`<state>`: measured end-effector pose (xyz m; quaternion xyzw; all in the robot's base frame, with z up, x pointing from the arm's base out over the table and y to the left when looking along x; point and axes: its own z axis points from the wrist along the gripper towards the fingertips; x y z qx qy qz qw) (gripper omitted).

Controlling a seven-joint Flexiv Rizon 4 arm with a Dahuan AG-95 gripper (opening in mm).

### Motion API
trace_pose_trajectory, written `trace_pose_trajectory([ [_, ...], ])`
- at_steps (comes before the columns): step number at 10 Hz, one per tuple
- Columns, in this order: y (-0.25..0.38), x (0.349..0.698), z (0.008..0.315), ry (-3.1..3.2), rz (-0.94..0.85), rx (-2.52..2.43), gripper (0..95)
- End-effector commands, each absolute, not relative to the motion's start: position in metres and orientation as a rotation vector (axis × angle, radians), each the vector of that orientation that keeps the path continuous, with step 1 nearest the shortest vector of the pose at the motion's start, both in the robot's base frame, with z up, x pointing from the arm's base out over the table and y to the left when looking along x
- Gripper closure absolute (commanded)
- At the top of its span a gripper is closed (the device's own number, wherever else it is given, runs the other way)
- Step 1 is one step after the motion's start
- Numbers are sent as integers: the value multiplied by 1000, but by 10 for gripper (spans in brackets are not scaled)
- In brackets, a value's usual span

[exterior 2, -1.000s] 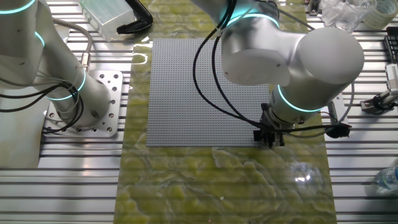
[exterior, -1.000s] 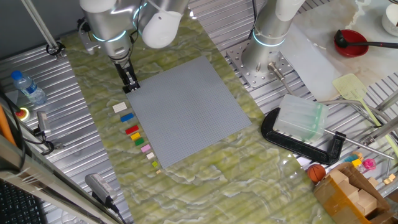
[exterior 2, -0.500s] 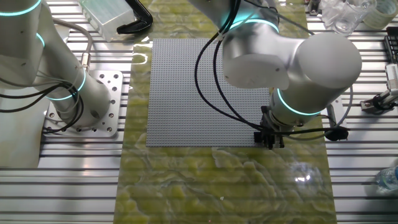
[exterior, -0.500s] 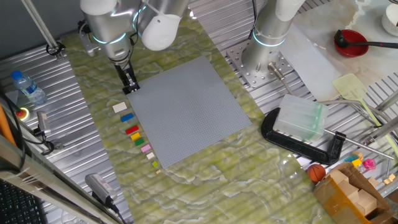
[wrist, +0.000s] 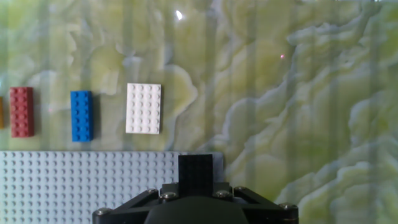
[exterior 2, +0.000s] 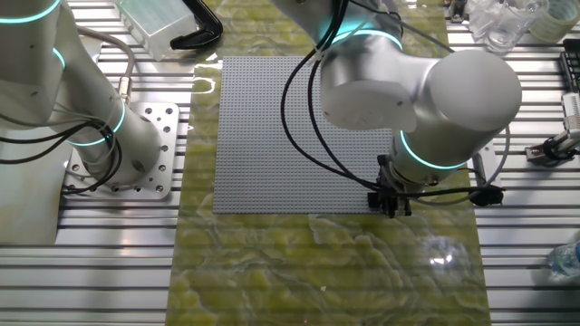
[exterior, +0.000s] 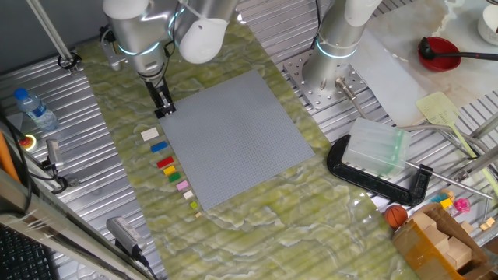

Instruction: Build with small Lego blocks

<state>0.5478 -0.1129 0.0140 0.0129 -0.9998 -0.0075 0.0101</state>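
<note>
**A:** The end effector [exterior: 164, 110] stands at the corner of the grey baseplate [exterior: 233, 136], clamped on a black brick [wrist: 196, 173]. What makes this placement go well?

**B:** It should line the brick's edges up with the stud rows, then press straight down; a tilt would probably leave it unseated.

**A:** And the other bricks?

**B:** They lie in a row on the bench along the baseplate's edge: white [wrist: 143, 108], blue [wrist: 81, 116], red [wrist: 21, 112], further colours beyond. Flat, studded, rectangular, each apart from its neighbour.
</note>
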Motion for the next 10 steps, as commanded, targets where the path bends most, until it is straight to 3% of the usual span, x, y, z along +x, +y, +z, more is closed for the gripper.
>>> trace_pose_trajectory([
  [1,-111,548,14,-3122,-22,38,950],
  [10,-109,547,10,-3120,-16,36,950],
])
